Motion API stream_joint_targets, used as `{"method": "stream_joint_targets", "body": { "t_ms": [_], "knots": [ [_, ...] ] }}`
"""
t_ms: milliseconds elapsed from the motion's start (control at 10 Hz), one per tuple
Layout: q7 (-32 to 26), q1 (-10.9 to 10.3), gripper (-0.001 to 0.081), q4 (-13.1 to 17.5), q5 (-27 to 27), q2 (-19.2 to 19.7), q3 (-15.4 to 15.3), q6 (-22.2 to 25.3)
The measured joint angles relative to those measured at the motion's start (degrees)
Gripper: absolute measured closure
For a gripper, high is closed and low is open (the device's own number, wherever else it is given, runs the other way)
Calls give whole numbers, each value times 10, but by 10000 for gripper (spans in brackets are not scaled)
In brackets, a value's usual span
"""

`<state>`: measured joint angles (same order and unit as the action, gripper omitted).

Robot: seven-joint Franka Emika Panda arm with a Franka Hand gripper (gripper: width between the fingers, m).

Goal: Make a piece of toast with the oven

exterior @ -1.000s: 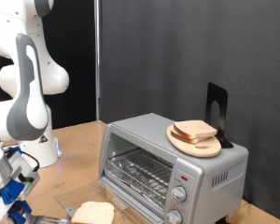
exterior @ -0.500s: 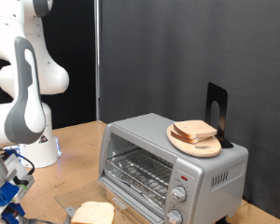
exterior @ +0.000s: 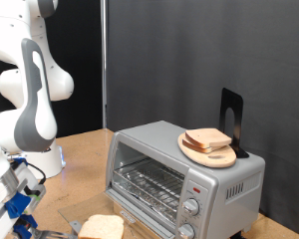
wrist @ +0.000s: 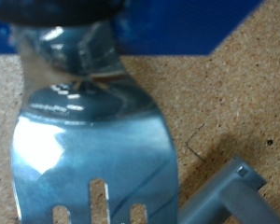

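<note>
The piece of toast [exterior: 100, 228] lies on the open glass door at the exterior view's bottom, in front of the oven [exterior: 184, 174]. The oven's wire rack shows and its door looks folded down. My gripper [exterior: 18, 213] hangs low at the exterior view's bottom left, its blue parts closed around the neck of a metal spatula [wrist: 89, 154]. In the wrist view the gripper [wrist: 79, 37] holds the slotted blade just above the cork-coloured table. The spatula's thin shaft [exterior: 52, 235] points toward the toast and stops short of it.
A round wooden plate with two stacked bread slices [exterior: 209, 143] sits on the oven's top, with a black stand [exterior: 231, 118] behind it. A grey bar [wrist: 224, 191] lies beside the spatula blade. The robot's white base [exterior: 45, 159] stands at the left.
The hand dipped lower at the exterior view's left edge, then shifted slightly right. The toast has shifted slightly right; the oven and the plate have not moved.
</note>
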<state>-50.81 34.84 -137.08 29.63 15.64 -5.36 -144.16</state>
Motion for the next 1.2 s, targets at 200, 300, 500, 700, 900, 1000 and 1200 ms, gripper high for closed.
{"method": "stream_joint_targets", "body": {
  "t_ms": [200,300,500,700,900,1000,1200],
  "knots": [
    [0,0,413,-5,0,-1,0,-2],
    [0,-1,413,-7,0,-2,0,-2],
    [7,-2,413,-9,-1,-2,0,-8],
    [22,-6,413,-9,-1,-2,-1,-11],
    [38,-13,413,-9,-2,-2,-2,-17],
    [41,-15,413,-9,-2,-2,-2,-18],
    [42,-16,413,-8,-1,-3,-3,-19]
  ]
}}
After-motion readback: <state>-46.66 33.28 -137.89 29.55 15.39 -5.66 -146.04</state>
